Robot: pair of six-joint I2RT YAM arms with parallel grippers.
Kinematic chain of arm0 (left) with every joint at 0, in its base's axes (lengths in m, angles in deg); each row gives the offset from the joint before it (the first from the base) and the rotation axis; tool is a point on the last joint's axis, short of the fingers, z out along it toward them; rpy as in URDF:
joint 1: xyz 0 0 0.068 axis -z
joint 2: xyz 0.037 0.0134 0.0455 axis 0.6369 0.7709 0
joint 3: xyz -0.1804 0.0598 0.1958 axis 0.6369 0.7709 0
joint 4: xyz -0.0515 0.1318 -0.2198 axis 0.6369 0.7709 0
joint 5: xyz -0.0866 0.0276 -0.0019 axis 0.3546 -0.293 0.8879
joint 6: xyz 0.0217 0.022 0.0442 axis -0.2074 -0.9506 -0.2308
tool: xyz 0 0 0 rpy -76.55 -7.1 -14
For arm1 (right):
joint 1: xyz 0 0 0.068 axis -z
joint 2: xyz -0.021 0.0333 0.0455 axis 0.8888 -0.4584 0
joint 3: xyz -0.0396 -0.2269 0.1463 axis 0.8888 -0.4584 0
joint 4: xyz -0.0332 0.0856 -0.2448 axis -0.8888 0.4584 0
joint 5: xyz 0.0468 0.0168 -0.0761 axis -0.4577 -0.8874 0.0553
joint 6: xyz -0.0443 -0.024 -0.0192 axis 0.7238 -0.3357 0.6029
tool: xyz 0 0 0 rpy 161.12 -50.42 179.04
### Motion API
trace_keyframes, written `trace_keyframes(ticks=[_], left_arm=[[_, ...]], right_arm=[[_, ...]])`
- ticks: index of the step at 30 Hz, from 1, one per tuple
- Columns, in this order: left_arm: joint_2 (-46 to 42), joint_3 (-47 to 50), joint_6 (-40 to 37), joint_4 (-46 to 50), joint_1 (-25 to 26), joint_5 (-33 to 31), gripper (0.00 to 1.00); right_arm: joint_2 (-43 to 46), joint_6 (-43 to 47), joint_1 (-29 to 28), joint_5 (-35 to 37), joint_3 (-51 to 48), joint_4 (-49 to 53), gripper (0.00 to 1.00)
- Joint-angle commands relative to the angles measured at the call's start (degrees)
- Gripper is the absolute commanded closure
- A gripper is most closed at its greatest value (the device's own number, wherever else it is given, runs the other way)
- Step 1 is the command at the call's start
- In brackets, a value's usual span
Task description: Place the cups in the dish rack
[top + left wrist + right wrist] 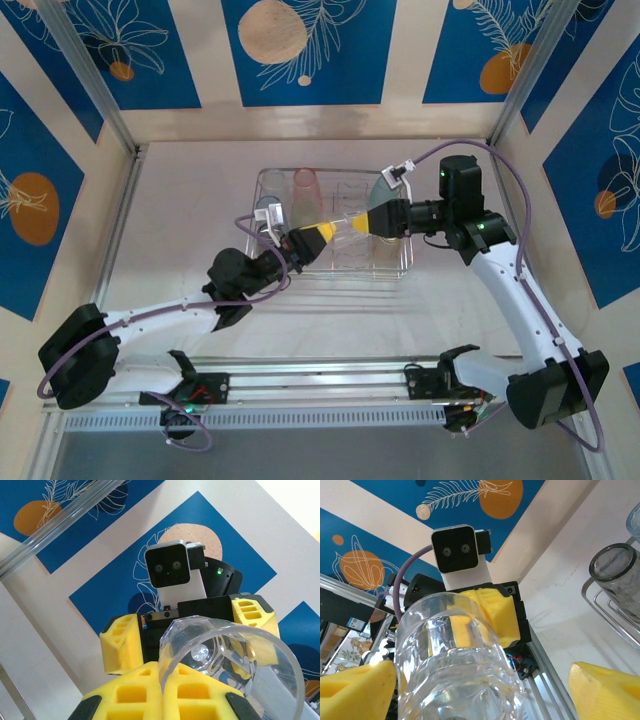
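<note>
Clear cup (pixel 450 650), largest in the right wrist view: it lies between my right jaws, whose yellow fingers (pixel 605 690) stand spread wide. One finger is plainly apart from the cup. Whether the other touches it I cannot tell.

My left jaws are pressed together, and their fingers (pixel 135 695) pinch the wall of the cup (pixel 235 655) at its mouth rim. My left jaws alone carry it.

Position: from above, the cup (pixel 345 228) hangs over the near middle of the rack (pixel 405 262), between my two sets of jaws, which face each other across it.

Axis: the cup lies on its side. Its long axis runs nearly level from my left jaws to my right jaws. The wide mouth points toward my left jaws. The faceted base points toward my right jaws.

Rack: a silver wire basket on the desk (pixel 180 230), in the middle of the far half. Along its far side it holds a second clear cup (pixel 270 184), a pink cup (pixel 305 185) beside it, and a teal-grey cup (pixel 383 188) at the far right corner.

The right wrist view shows a greyish cup (pixel 615 567) standing just inside the rack wire (pixel 595 600). Whether its mouth is up or down I cannot tell.
</note>
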Motion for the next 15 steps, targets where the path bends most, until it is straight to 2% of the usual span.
trace_keyframes(ticks=[1, 10, 15], left_arm=[[-0.1, -1.4, -0.1, -1.5, -0.6, 0.9, 1.0], [-0.3, -1.2, -0.8, -0.5, -0.6, 0.5, 1.0], [-0.3, -0.8, -1.3, -0.4, -0.6, 0.2, 1.0]], right_arm=[[-0.3, 1.2, -0.5, -2.5, 2.0, 1.7, 0.15], [-0.2, 0.8, -0.6, -3.7, 1.7, 1.4, 0.34], [-0.3, 0.2, -0.7, -4.2, 1.5, 1.4, 0.52]])
